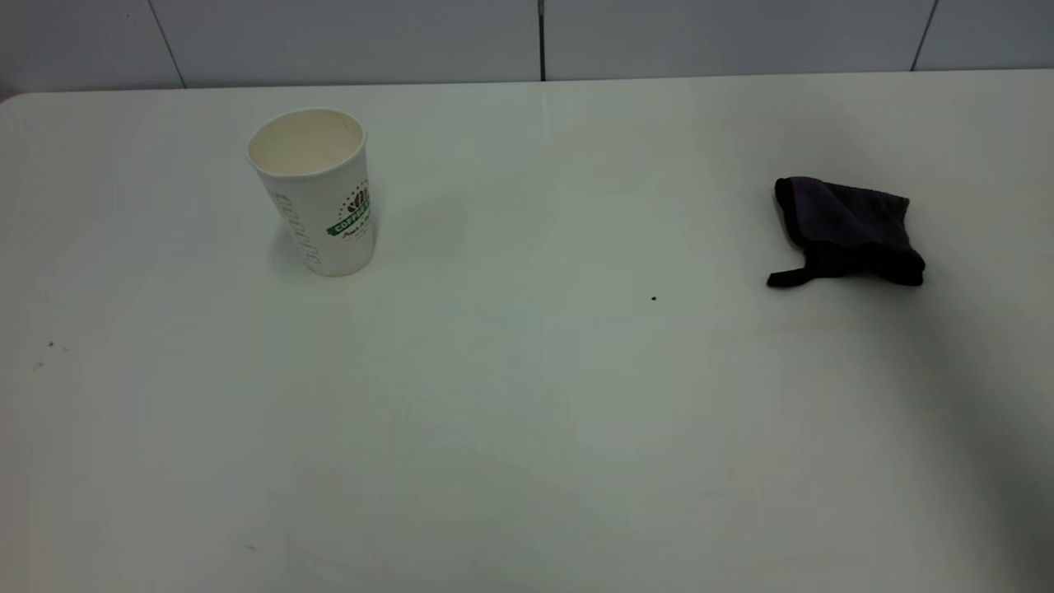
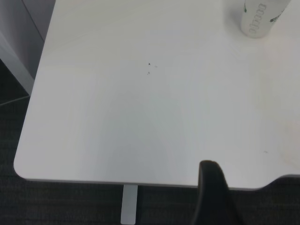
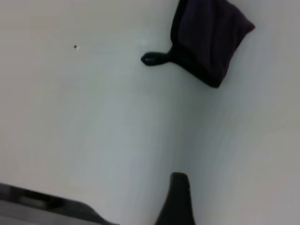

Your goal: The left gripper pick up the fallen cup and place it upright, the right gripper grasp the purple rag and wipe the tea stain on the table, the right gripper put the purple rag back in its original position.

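In the exterior view we see the paper coffee cup point(image 1: 314, 191) standing upright on the white desk point(image 1: 527, 412), mouth up, with the purple rag point(image 1: 848, 231) lying crumpled well apart from it toward the right arm's side; neither arm appears here, so both seem pulled back off the work area. We find no tea stain on the bare desk between them, only a tiny dark speck point(image 1: 654, 298), so we judge the righting, the wiping and the return of the rag all done. From the left wrist view, the left claw point(image 2: 213, 192) shows only one dark fingertip hanging over the desk's near edge, holding nothing, and we cannot tell how wide it stands; the cup's base point(image 2: 260, 18) sits far ahead of it, out of reach, as suits a parked arm. From the right wrist view, the right claw point(image 3: 178, 199) again shows one dark fingertip, empty, its spread unknowable to us; the rag point(image 3: 211, 37) lies well ahead of it, released and untouched.
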